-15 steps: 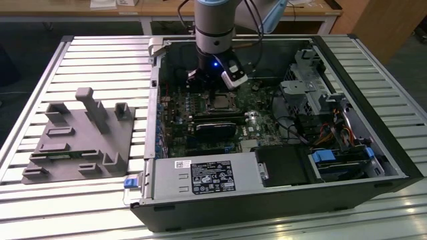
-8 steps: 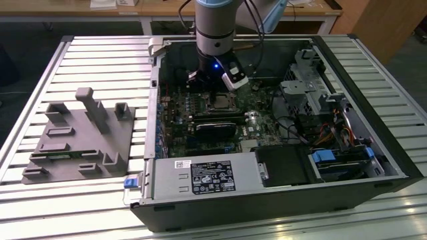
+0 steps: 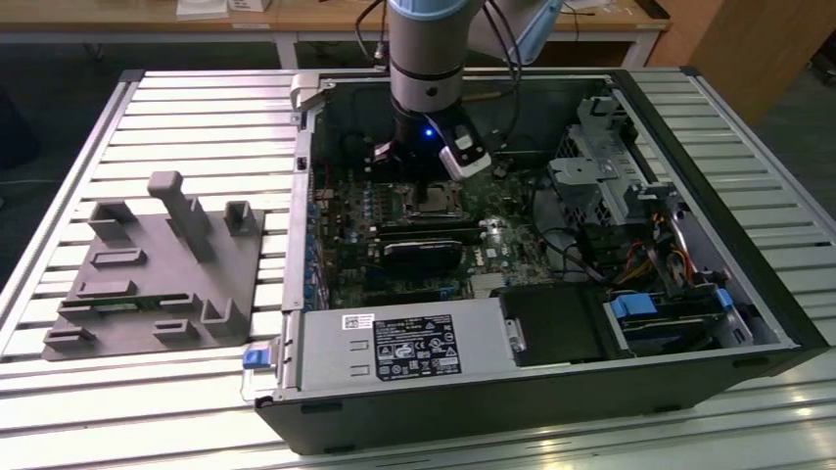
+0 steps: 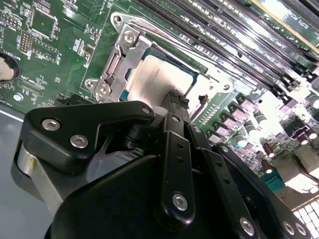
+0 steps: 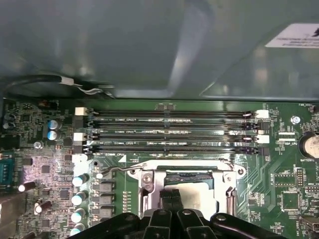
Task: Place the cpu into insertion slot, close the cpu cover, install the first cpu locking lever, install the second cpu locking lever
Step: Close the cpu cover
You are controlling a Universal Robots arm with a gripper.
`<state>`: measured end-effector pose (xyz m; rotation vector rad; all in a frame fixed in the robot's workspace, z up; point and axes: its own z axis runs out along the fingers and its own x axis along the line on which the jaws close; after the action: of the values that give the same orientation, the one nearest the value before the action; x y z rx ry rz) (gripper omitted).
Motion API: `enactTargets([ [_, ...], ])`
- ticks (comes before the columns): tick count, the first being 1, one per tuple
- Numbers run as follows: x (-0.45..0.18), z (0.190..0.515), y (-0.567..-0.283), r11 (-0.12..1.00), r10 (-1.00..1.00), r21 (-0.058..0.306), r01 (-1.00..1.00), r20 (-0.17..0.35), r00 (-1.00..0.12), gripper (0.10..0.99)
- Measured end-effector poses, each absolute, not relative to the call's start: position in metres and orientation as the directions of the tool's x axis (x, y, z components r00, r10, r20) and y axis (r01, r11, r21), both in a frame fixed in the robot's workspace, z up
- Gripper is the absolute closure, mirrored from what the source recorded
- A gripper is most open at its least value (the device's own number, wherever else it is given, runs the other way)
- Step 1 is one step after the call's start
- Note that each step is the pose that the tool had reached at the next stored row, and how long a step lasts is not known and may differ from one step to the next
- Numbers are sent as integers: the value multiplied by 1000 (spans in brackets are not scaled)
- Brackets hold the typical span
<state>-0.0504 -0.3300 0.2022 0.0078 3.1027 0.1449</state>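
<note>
Pincer pressed together, tip at chip | cover looks down | lever seemingly unlatched, needs steady push.

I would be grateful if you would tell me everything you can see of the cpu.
The cpu is a small, flat, square chip with a dull silver-grey metal top that catches a little light. It lies level in the insertion slot, whose bright metal rim borders it, on the green motherboard beside the long memory slots. The tip of the hand sits over one edge and hides part of it; whether they touch cannot be told.
</note>
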Motion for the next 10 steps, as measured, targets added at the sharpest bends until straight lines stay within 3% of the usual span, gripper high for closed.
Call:
enactTargets([
  [10, -47, 200, -330, 996, 7, 93, 4, -35, -999, 980],
])
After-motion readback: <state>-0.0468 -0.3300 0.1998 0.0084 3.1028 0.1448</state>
